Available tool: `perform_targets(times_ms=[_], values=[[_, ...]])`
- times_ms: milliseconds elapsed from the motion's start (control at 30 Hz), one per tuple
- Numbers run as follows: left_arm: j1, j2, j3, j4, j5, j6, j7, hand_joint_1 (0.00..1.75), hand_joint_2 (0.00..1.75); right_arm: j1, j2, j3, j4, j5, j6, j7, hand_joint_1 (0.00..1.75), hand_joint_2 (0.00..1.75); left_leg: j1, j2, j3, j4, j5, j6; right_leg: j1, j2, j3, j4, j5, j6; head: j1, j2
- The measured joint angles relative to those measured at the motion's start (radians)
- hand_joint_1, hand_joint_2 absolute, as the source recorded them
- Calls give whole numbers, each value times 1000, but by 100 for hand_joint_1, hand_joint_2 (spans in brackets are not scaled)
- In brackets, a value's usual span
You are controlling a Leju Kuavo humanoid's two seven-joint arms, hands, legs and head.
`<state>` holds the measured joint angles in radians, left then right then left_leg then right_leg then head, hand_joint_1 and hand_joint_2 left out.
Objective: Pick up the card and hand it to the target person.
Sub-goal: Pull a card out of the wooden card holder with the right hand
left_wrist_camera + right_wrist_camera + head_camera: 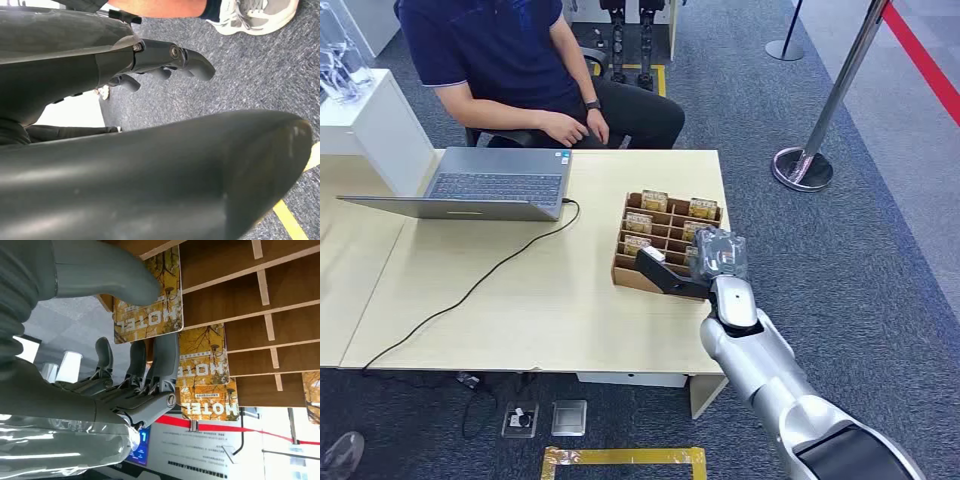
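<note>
A wooden slotted box (635, 274) stands at the right end of the table and holds several yellow "HOTEL" cards (653, 201). My right hand (697, 268) reaches over the box's near right corner. In the right wrist view its thumb (113, 282) lies on one card (158, 315) and a dark finger (166, 357) presses that card's other side, so the card is pinched. More cards (205, 357) stand in slots beside it. The target person (509, 50) sits behind the table's far edge. My left hand (166, 60) hangs over the carpet with its fingers loosely extended and nothing in them.
An open laptop (482, 185) sits at the back left, and its black cable (471, 290) trails across the table toward the front edge. A white pedestal (365, 120) stands at the far left. A stanchion (803, 165) with red tape is on the carpet to the right.
</note>
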<state>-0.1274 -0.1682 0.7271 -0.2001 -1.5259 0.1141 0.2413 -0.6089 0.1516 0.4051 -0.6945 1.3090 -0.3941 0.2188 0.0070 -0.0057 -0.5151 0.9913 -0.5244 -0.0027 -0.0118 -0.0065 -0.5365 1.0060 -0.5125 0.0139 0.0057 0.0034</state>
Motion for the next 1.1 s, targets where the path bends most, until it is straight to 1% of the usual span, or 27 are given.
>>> perform_targets(times_ms=[67,133,167,233,867,1100], values=[[0,0,0,0,0,0,0,0,0,0,0,0,1,3,-3,0,144,175,0,0,0,0,0,0,0,0,0,0,0,0,0,0],[0,0,0,0,0,0,1,0,0,0,-1,0,2,7,-6,2,165,175,0,0,0,0,0,0,0,0,0,0,0,0,0,0],[0,0,0,0,0,0,1,0,0,0,-1,0,2,9,-7,4,170,175,0,0,0,0,0,0,0,0,0,0,0,0,0,0],[0,0,0,0,0,0,1,0,0,0,-1,0,2,11,-7,7,175,175,0,0,0,0,0,0,0,0,0,0,0,0,0,0],[1,0,0,0,0,3,-1,0,0,0,0,0,1,23,-9,0,175,175,0,0,0,0,0,0,0,0,0,0,0,0,0,0],[3,0,0,0,0,3,-2,0,0,16,-2,-1,-46,34,-31,-18,175,175,0,0,0,0,0,0,0,0,0,0,0,0,0,0]])
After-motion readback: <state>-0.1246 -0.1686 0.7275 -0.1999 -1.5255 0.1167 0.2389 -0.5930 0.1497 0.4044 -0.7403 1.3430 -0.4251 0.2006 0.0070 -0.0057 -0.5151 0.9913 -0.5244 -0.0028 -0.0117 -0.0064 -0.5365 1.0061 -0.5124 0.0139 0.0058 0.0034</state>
